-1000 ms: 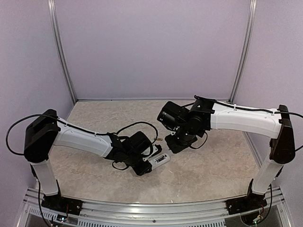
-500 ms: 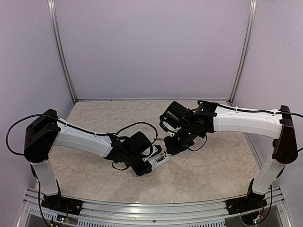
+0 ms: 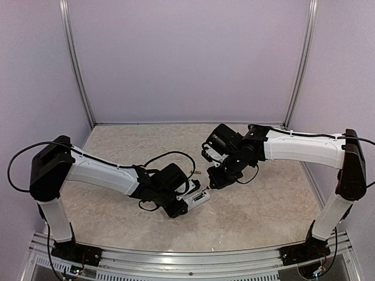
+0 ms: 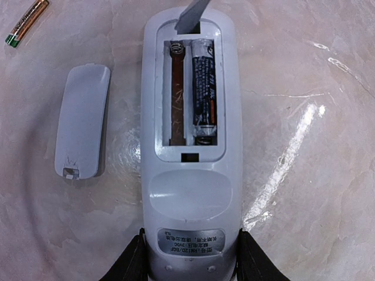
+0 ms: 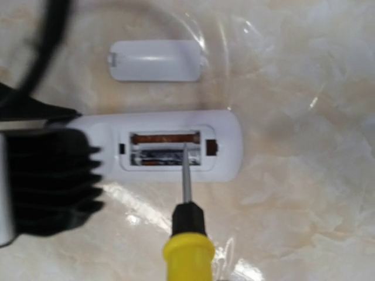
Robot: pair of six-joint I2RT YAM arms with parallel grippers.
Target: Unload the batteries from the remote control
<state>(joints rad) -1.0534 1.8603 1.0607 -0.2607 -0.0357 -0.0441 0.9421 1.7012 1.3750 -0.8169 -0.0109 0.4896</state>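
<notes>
1. Top view: over the last second the right gripper (image 3: 218, 177) has rolled its wrist slightly rightward. Its tip stays above the remote control (image 3: 197, 198), which has not moved. The left gripper (image 3: 184, 203) keeps the remote pinned to the bench (image 3: 263, 205).
2. Left wrist: the jaws are closed on the remote's label end. The compartment lies open with one bay bare and the dark battery (image 4: 204, 93) seated in the other. The brassy battery (image 4: 26, 22) lies loose on the bench, and the battery cover (image 4: 82, 126) is just beside the remote. The job looks half done.
3. Right wrist: the yellow-handled screwdriver (image 5: 187, 234) appears clamped in the right gripper, whose fingers fall outside the frame. Its tip hovers above the remote, so the re-angling looks like preparation to lever the dark battery out.
</notes>
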